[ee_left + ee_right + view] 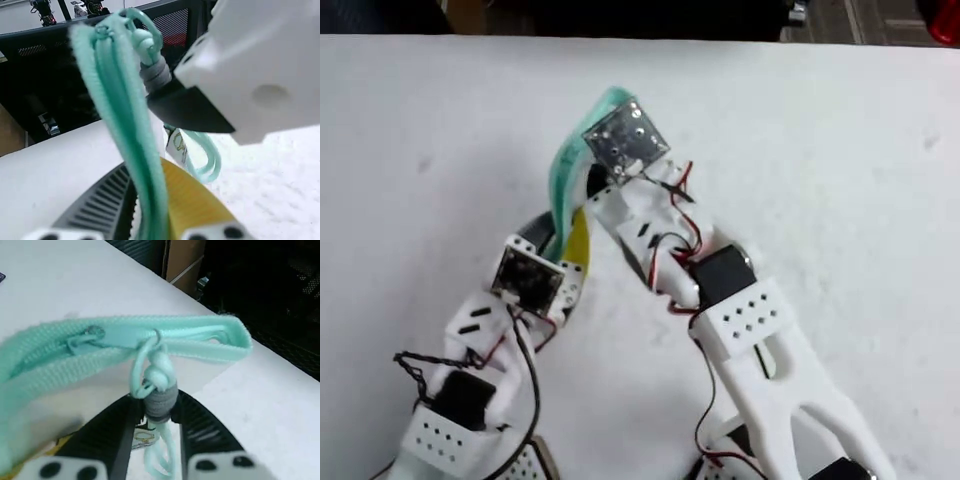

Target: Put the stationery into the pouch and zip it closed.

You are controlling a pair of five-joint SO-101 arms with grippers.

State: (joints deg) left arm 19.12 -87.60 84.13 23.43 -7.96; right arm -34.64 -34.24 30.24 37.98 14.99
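Inspected a white desk [840,150] with two arms converging near its middle. Found a mint-green fabric pouch with a zip [563,175] raised on edge between the arms, zipped edge uppermost, running from the left arm toward the right arm's wrist. Could not establish contact between pouch underside and desk. Found the left pincer [146,169] clamped on the nearer end of the pouch, with a yellow finger [192,200] against one face of the fabric and a grey ribbed finger [100,205] against the other. Found the right pincer [159,407] at the farther end, over the zipped edge, closed tight on a grey bead [160,401] threaded on a mint-green zip-pull cord [150,362], with black ribbed fingers [107,432] pressing on either side of the bead. Traced the cord from the bead to a knot and on to the zip line; noted a loose loop of the same cord hanging beyond the bead. Noted a small pale tag [142,438] just beside that loop. Observed a mint-green zip slider [82,341] on the zip line, apart from the cord's attachment. Could not determine the state of the zip, open or shut. Recorded a brown cardboard box [182,262] and a black mesh panel [172,22] beyond the desk's far edge.
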